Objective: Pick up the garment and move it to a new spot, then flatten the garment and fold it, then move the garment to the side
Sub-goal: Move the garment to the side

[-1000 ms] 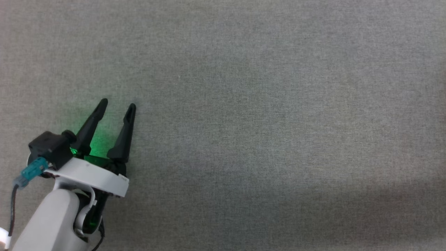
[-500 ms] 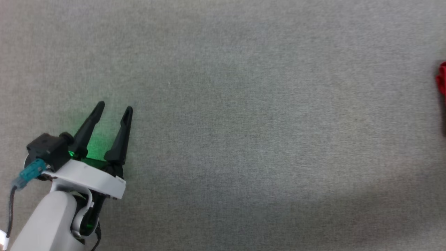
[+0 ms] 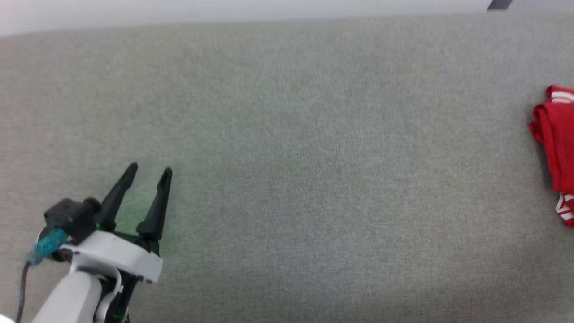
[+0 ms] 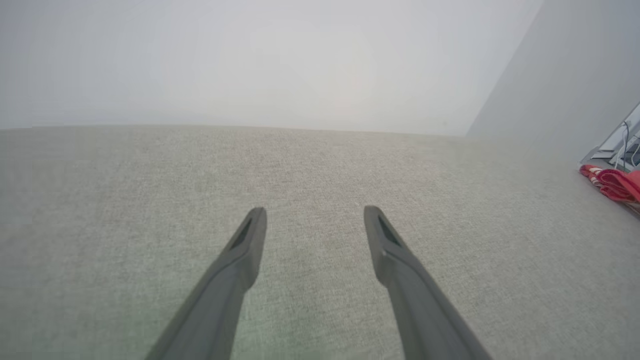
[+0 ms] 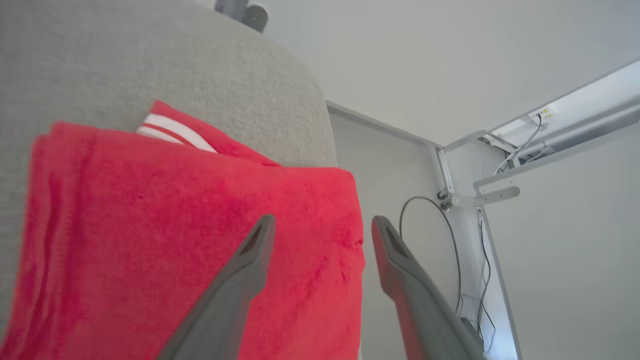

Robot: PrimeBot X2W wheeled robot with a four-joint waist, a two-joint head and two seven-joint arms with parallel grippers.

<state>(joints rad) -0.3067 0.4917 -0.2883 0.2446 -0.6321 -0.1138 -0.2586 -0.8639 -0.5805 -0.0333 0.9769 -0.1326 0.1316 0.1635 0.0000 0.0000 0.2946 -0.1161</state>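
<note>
The garment lies folded into a red stack with white striped trim at the far right edge of the grey table, partly cut off by the head view. In the left wrist view the garment is a small red heap far off to the right. My left gripper stands open over bare cloth at the lower left, nothing between its fingers. In the right wrist view my right gripper is open just above the folded garment, near its right edge by the table's corner, holding nothing.
The grey fabric-covered table stretches wide between the two arms. Its far edge meets a pale wall. Past the table's right corner, the right wrist view shows a white wall bracket with dangling cables.
The head camera has tilted and turned, bringing the wall and the garment at the right into view. The left gripper stays open but has risen a little.
</note>
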